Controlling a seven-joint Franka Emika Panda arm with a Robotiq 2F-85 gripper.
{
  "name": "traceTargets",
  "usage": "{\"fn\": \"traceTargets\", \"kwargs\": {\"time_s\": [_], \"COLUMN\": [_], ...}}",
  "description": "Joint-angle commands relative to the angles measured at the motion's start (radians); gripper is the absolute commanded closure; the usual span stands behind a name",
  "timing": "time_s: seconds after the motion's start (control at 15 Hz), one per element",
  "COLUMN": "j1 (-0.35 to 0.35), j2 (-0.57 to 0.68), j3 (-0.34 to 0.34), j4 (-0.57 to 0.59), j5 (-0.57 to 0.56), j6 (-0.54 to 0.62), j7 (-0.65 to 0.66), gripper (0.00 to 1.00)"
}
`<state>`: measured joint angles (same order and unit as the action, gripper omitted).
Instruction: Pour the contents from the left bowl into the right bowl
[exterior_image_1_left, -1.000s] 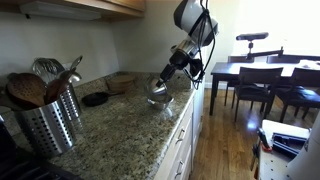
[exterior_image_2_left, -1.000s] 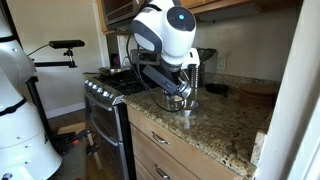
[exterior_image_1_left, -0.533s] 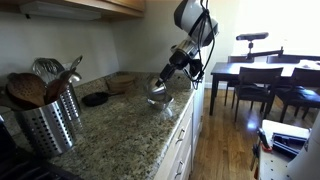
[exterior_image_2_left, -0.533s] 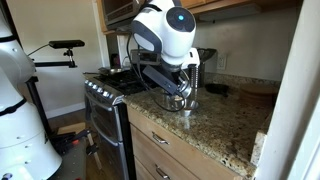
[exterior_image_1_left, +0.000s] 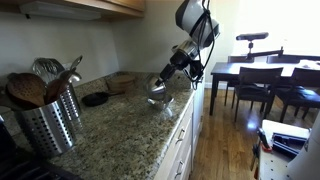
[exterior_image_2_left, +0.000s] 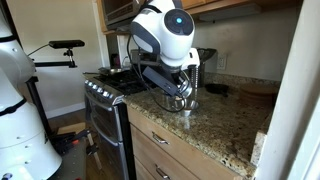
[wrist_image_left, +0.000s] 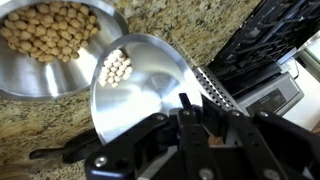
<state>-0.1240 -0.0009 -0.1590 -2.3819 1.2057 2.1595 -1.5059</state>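
Steel, polished: the right bowl (wrist_image_left: 150, 100), tipped steeply above the countertop (wrist_image_left: 190, 25), rim pinched tight between the closed jaws of the gripper (wrist_image_left: 197, 118) at the near edge of the wrist view; small cluster of chickpeas (wrist_image_left: 117, 68) lodged near its far lip (most of the load apparently already across); just beyond, the left bowl (wrist_image_left: 35, 80), upright on the speckled granite, heaped with the same; black stove grates (wrist_image_left: 270, 45) off to the side, farther back. Risks, as judged: those few chickpeas skipping past the receiving rim onto granite if tipped too fast or with the lip off-centre; smooth rim slipping in the pinch under a quick wrist roll; lip striking the left bowl and shoving it aside.
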Motion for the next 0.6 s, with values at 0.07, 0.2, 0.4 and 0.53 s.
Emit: {"fn": "traceTargets", "kwargs": {"time_s": [0.07,0.2,0.4,0.53], "j1": [-0.021,-0.027,-0.032,-0.035], "j2": [-0.061,-0.062,-0.059,-0.055], "j3": [-0.009,-0.012,-0.018,-0.019], "j4": [-0.062,-0.068,-0.073,-0.073], "j5": [0.051,0.061,0.076,0.084], "j6": [-0.009,-0.011,-0.017,-0.019], "j7": [-0.069,-0.086,-0.114,-0.128], "gripper": [0.91,0.91,0.91,0.91]}}
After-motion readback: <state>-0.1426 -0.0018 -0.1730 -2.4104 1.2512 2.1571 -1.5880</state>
